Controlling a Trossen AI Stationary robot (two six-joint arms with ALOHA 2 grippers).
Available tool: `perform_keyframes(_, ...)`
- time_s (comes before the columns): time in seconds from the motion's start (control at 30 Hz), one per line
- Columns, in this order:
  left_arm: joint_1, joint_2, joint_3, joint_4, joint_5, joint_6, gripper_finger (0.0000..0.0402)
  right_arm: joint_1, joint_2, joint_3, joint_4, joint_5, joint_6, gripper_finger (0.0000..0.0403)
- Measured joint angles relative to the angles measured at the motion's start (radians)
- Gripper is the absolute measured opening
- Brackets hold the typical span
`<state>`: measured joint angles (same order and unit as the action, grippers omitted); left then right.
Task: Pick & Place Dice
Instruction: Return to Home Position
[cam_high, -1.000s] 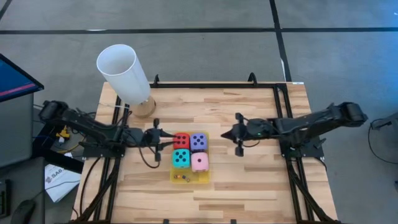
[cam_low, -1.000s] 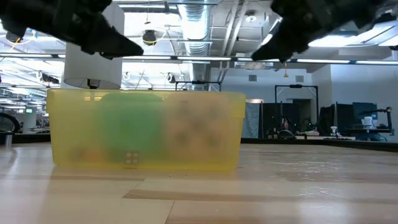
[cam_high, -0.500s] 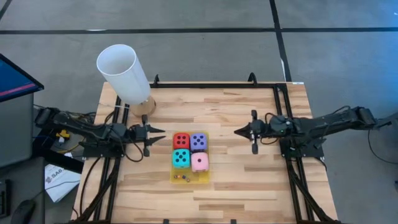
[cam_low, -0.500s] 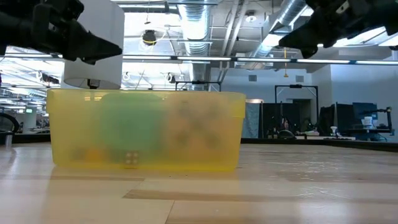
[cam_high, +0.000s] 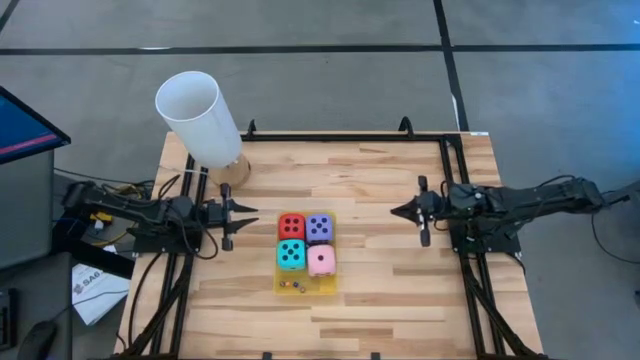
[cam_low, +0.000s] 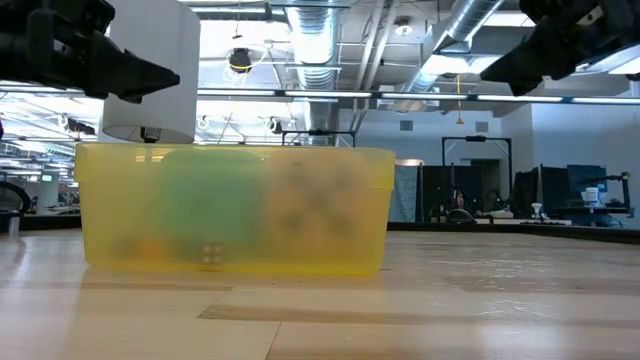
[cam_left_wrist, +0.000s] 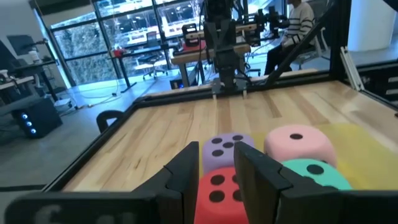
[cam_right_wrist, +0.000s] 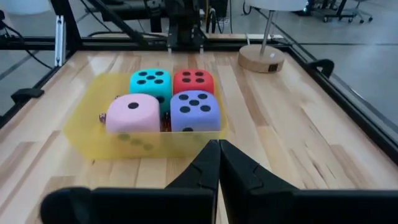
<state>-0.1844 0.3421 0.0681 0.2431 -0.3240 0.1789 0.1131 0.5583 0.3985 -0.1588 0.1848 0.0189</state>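
Observation:
Four dice sit in a two-by-two block inside the yellow tray (cam_high: 330, 285): red (cam_high: 292, 227), purple (cam_high: 319, 227), cyan (cam_high: 291, 254) and pink (cam_high: 321, 261). Several tiny coloured pieces (cam_high: 292, 286) lie at the tray's near end. My left gripper (cam_high: 255, 211) hangs left of the tray, pointing level at the red die (cam_left_wrist: 217, 186), its fingers a narrow gap apart (cam_left_wrist: 217, 149) with nothing between them. My right gripper (cam_high: 393, 211) hangs right of the tray, shut (cam_right_wrist: 217, 144), pointing at the purple die (cam_right_wrist: 194, 111).
A white cylinder lamp (cam_high: 198, 115) on a round wooden base (cam_high: 232, 172) stands at the table's far left corner. Black rails (cam_high: 455, 190) run along the table's edges. Bare wood lies between each gripper and the tray. A person (cam_left_wrist: 298, 18) sits in the room behind.
Both grippers have drawn back from the tray, the left toward the table's left edge and the right toward its right edge, each keeping its finger gap. The dice and tray have stayed where they were.

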Motion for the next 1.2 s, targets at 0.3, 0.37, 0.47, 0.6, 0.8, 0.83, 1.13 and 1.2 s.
perform_keyframes(0.3, 0.000, -0.085, 0.000, -0.099, 0.000, 0.010, 0.0090, 0.000, -0.135, 0.000, -0.101, 0.003, -0.003, 0.0003)
perform_keyframes(0.37, 0.000, -0.099, 0.000, -0.101, 0.000, 0.022, 0.0090, 0.000, -0.176, 0.000, -0.128, 0.003, -0.003, 0.0003)
perform_keyframes(0.47, 0.000, -0.116, 0.000, -0.103, 0.000, 0.026, 0.0090, 0.000, -0.240, 0.000, -0.166, 0.003, -0.003, 0.0003)
perform_keyframes(0.6, 0.000, -0.126, 0.000, -0.103, 0.000, 0.027, 0.0090, 0.000, -0.335, 0.000, -0.222, 0.003, -0.003, 0.0003)
perform_keyframes(0.8, 0.001, -0.126, 0.000, -0.103, 0.000, 0.026, 0.0090, 0.000, -0.484, 0.000, -0.254, 0.003, -0.003, 0.0003)
perform_keyframes(0.83, 0.001, -0.126, 0.000, -0.103, 0.000, 0.026, 0.0090, 0.000, -0.509, 0.000, -0.253, 0.003, -0.003, 0.0003)
perform_keyframes(1.13, 0.001, -0.126, 0.001, -0.102, -0.001, 0.026, 0.0090, -0.005, -0.535, -0.020, -0.137, 0.130, -0.020, 0.0003)
perform_keyframes(1.2, 0.001, -0.125, 0.001, -0.101, -0.001, 0.024, 0.0090, -0.005, -0.537, -0.052, -0.077, 0.130, -0.028, 0.0004)
